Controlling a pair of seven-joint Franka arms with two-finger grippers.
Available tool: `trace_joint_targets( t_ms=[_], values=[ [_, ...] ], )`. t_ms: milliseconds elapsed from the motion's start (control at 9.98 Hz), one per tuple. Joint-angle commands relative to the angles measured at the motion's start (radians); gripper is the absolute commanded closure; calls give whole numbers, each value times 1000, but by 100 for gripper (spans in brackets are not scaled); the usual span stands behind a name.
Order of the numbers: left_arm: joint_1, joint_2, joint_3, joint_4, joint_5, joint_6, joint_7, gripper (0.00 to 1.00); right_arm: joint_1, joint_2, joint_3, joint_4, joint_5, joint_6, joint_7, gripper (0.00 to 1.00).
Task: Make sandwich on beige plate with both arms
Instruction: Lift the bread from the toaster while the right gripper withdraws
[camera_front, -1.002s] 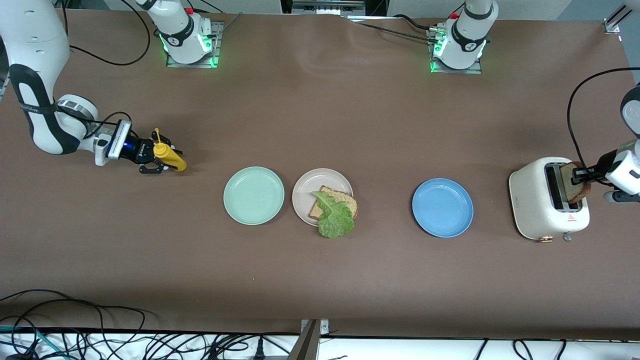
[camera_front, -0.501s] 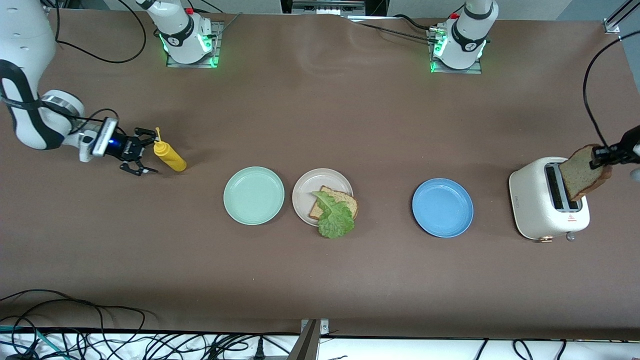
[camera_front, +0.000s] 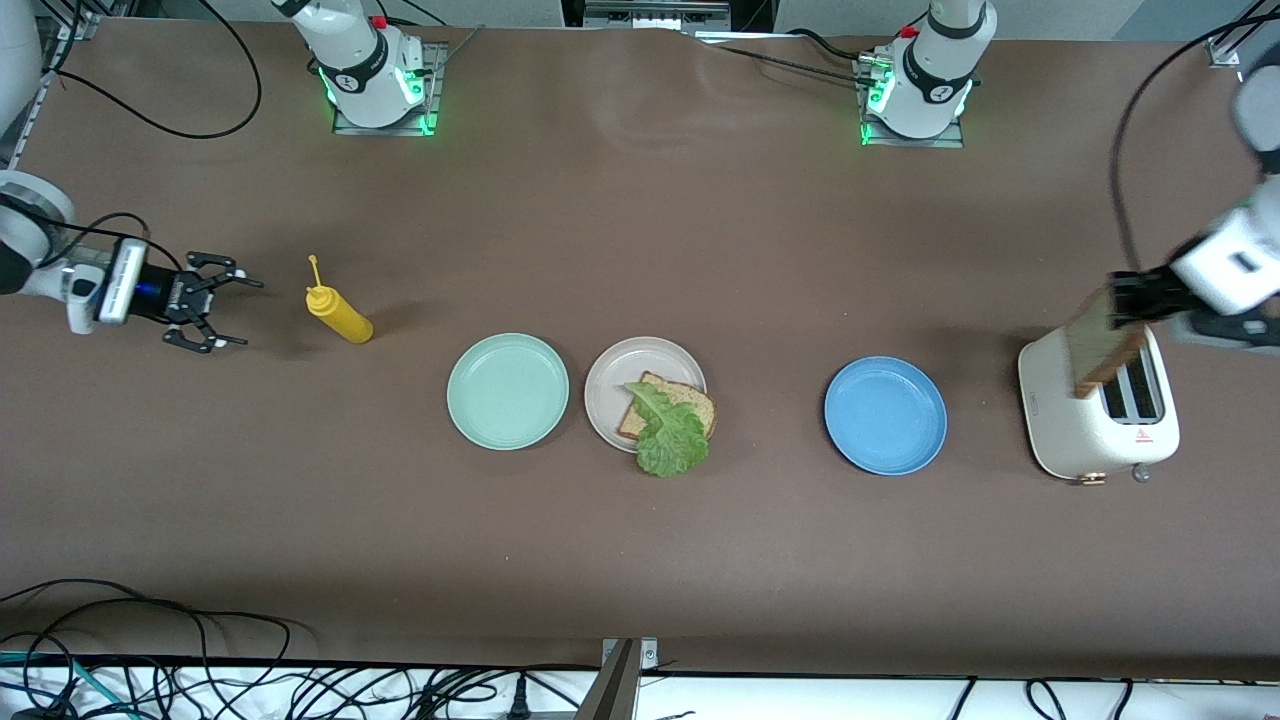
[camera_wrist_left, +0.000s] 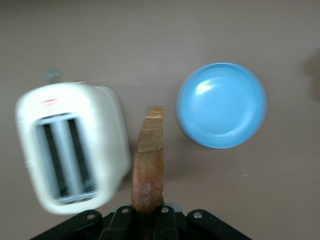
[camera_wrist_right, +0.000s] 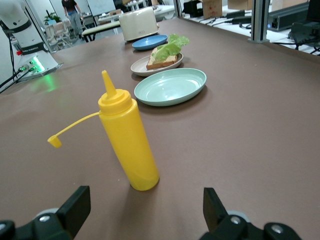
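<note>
The beige plate (camera_front: 625, 375) sits mid-table with one brown bread slice (camera_front: 690, 400) on it. A ruffled lettuce leaf (camera_front: 670, 435) lies on that slice and hangs over the plate's rim. The right wrist view shows the same plate (camera_wrist_right: 142, 67), bread (camera_wrist_right: 161, 62) and lettuce (camera_wrist_right: 172, 45) farther off. My left gripper (camera_front: 1125, 300) is shut on a second bread slice (camera_front: 1105, 345), held on edge in the air over the toaster (camera_front: 1095, 440). In the left wrist view that slice (camera_wrist_left: 148, 160) sticks out from the left gripper (camera_wrist_left: 147, 215). My right gripper (camera_front: 240, 313) stands open near the right arm's end of the table, holding nothing.
A yellow squeeze bottle (camera_front: 340, 315) stands upright just ahead of the right gripper (camera_wrist_right: 145, 207), apart from it. A mint-green plate (camera_front: 507, 390) lies beside the beige plate. A blue plate (camera_front: 885, 415) lies between the beige plate and the toaster (camera_wrist_left: 70, 150).
The left gripper has lifted the bread slice out of the toaster slot, still on edge. The right gripper has let go of the yellow bottle and drawn back from it.
</note>
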Motion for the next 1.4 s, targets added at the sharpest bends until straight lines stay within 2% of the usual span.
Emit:
trace_joint_targets(
  t_ms=[0, 200, 301, 401, 601, 802, 902, 1002, 1203, 1303],
  values=[
    [-8, 57, -25, -12, -208, -2, -9, 100, -5, 0, 6, 101, -57, -62, 102, 0],
    [-42, 144, -25, -31, -485, -2, -46, 100, -7, 3, 6, 133, -78, -79, 114, 0],
    [-89, 189, -25, -24, -573, 3, -60, 100, -7, 4, 6, 135, -78, -77, 114, 0],
    [-132, 241, -25, -4, -673, 4, -58, 100, -4, 6, 7, 141, -78, -77, 122, 0],
    [-241, 385, -24, 68, -953, 15, -25, 100, -4, 7, 7, 160, -81, -79, 126, 0],
    [-352, 468, -24, 151, -1020, 70, -64, 100, -2, 7, 9, 224, -87, -100, 258, 0],
    [-398, 511, -24, 184, -1125, 105, -76, 100, 1, 7, 10, 279, -121, -134, 362, 0],
    [-436, 554, -24, 227, -1176, 141, -77, 100, 8, 6, 13, 319, -138, -137, 452, 0],
    [-470, 632, -24, 306, -1178, 214, -77, 100, 35, 3, 13, 431, -196, -139, 661, 0],
    [-473, 651, -22, 307, -1177, 246, -60, 100, 54, 1, 15, 484, -230, -149, 764, 0]
  ],
)
